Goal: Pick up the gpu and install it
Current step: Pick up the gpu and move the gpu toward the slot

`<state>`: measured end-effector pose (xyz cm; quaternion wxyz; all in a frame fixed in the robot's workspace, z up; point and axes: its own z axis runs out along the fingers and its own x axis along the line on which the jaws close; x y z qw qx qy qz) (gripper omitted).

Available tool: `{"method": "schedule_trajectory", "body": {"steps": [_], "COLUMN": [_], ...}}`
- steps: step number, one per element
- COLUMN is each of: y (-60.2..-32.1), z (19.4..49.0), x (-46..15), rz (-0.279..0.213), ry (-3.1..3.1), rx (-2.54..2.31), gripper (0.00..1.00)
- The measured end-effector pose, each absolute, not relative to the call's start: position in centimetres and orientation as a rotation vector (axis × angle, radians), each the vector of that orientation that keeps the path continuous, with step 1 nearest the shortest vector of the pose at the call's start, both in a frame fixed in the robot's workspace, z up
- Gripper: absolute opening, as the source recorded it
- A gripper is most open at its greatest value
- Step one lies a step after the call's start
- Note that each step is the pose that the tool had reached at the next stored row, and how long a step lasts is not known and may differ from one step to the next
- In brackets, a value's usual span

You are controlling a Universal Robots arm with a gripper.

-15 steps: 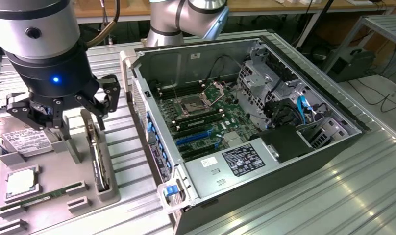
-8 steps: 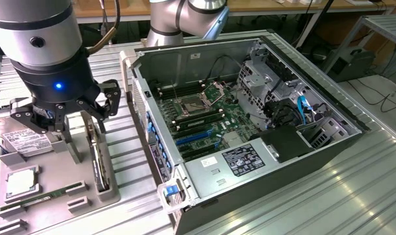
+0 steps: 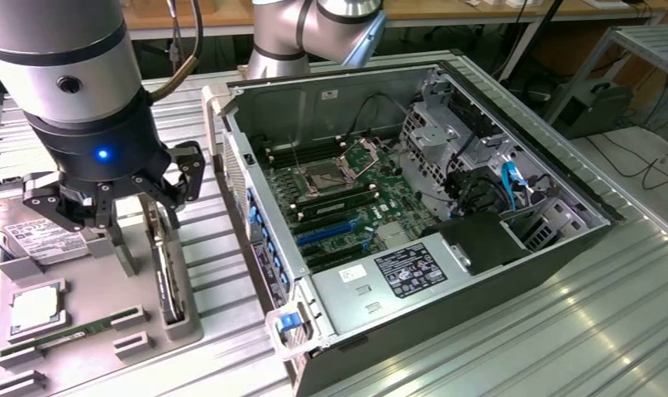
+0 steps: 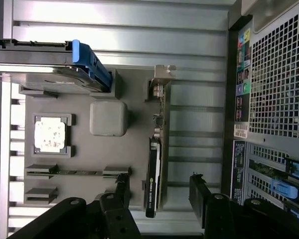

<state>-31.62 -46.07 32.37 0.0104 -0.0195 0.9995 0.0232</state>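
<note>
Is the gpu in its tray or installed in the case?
Not installed: the gpu stands on edge in the grey tray, beside the case.

The gpu (image 4: 153, 184) stands on the tray (image 4: 134, 149) (case (image 4: 276, 74) just beside).

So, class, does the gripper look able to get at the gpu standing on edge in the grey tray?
Probably yes. The gripper hangs open above the gpu, a finger either side of the card, nothing between. The card's upper edge stands free of the tray.

An open case (image 3: 455, 331) lies on the ribbed table (image 3: 598, 339); beside it, a grey tray (image 3: 97, 289) holds a drive (image 3: 39, 238), chip (image 3: 34, 308) and memory stick (image 3: 72, 334).
</note>
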Motion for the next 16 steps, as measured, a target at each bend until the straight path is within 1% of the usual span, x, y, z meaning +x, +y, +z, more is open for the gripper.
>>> {"method": "schedule_trajectory", "body": {"steps": [16], "y": [-45.9], "z": [30.9], "x": [-31.6], "rz": [0.072], "ry": [3.119], "rx": [-0.061], "gripper": [0.6]}}
